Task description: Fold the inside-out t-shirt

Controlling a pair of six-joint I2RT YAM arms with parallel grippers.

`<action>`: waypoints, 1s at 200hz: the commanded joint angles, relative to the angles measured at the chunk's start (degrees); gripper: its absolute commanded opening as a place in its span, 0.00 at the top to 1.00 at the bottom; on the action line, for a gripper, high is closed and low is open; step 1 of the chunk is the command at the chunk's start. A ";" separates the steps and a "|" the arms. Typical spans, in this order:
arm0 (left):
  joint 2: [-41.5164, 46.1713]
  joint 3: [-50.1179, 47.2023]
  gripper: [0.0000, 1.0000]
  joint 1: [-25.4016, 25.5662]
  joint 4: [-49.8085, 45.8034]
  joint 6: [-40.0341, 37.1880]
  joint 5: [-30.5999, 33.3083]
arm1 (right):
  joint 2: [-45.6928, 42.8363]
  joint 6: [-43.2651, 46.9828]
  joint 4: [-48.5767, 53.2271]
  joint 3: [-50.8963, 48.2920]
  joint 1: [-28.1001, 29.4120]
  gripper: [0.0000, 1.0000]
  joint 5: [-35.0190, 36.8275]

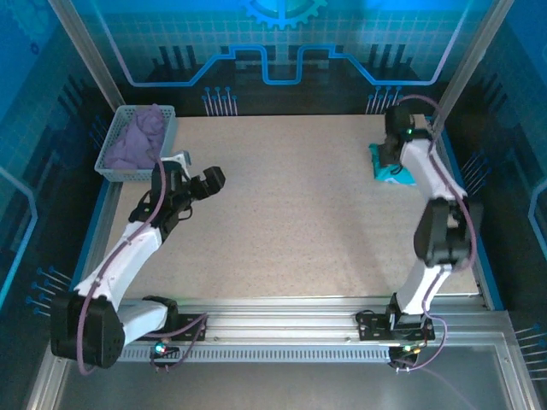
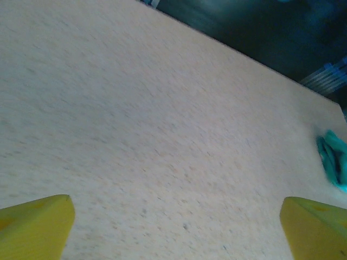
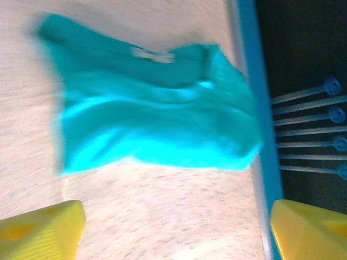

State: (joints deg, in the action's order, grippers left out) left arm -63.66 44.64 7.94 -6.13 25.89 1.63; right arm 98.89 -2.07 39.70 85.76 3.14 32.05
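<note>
**A:** What sits nearest on the speckled beige counter?

**B:** The left claw, left of the middle. Its yellow fingers stand wide apart over bare surface, with nothing between them.

**A:** And the right claw?

**B:** Farther back, at the right edge. Its fingers are also spread wide and grip nothing.

**A:** Where is the plain teal-green fabric t-shirt?

**B:** Just beyond those fingers, in a compact rumpled bundle on the counter. Its right side reaches the blue edge strip. A small white tag shows along its far edge.

**A:** Anything farther still?

**B:** A pale mesh plastic basket in the far left corner, holding a crumpled lavender-purple cloth.
</note>
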 commanded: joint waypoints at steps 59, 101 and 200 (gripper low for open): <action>-1.35 -22.33 0.01 -4.60 39.83 -23.39 22.89 | -22.45 -0.96 -59.93 -49.54 3.02 0.00 -6.42; -14.29 -17.88 0.01 -5.95 41.26 -23.49 14.66 | -21.31 -0.55 -71.51 -53.68 1.37 0.00 -14.39; -24.45 -23.65 0.01 -6.99 59.22 -23.78 10.28 | -22.06 1.30 -64.01 -53.09 1.98 0.00 -19.84</action>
State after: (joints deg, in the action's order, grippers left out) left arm -88.25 19.42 1.54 50.33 2.61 12.51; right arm 78.02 -0.97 -26.46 32.45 5.21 12.14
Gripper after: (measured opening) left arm 0.989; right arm 0.998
